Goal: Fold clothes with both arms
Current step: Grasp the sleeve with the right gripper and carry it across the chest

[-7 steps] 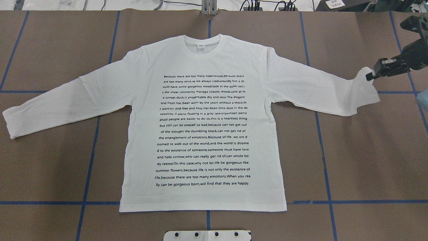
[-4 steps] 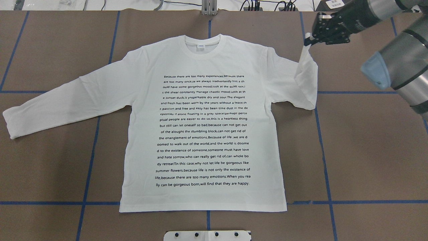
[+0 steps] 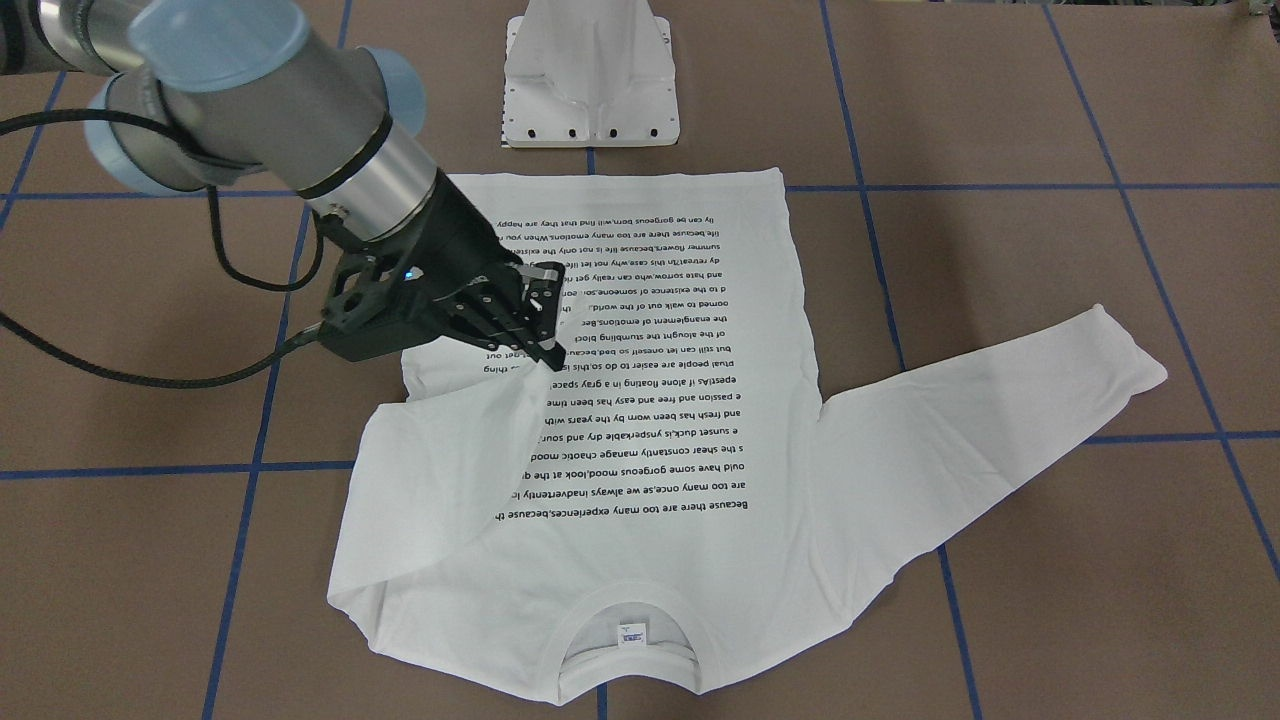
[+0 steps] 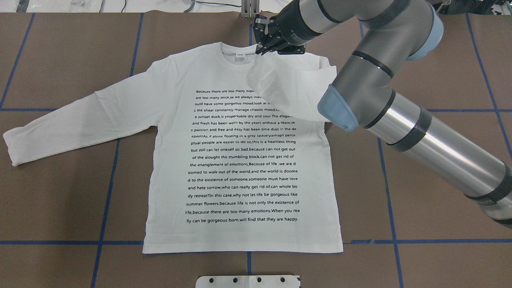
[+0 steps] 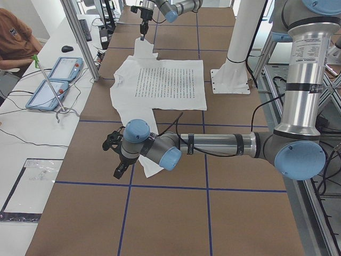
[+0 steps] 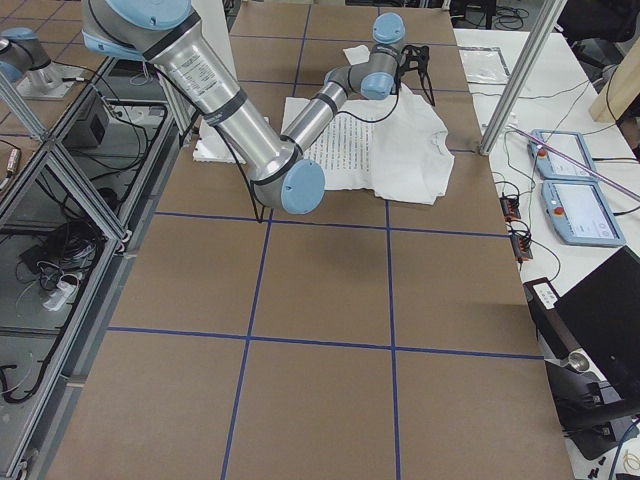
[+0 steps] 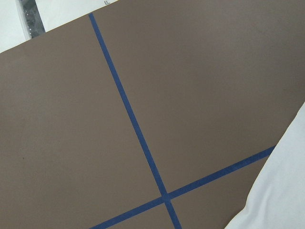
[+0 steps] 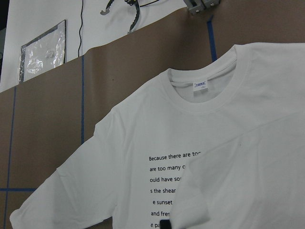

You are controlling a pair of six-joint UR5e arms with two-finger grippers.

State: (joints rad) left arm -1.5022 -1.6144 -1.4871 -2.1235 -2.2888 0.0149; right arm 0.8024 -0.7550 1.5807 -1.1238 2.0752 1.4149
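One brown table (image 4: 60, 200), gridded with blue tape lines (image 4: 105, 200). Two arms: right arm (image 4: 400, 116) reaching across, left arm (image 5: 224, 144) high over the table. One white shirt (image 4: 240, 160), flat at centre, print up. Two grippers: right gripper (image 3: 545, 350) clamped on the right sleeve (image 4: 288, 88), its end held raised over the chest; left gripper (image 5: 116, 160) near the left sleeve's end, jaws open.

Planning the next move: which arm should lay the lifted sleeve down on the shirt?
Right. The right gripper pinches the lifted sleeve over the shirt; the left gripper hangs out by the other sleeve.
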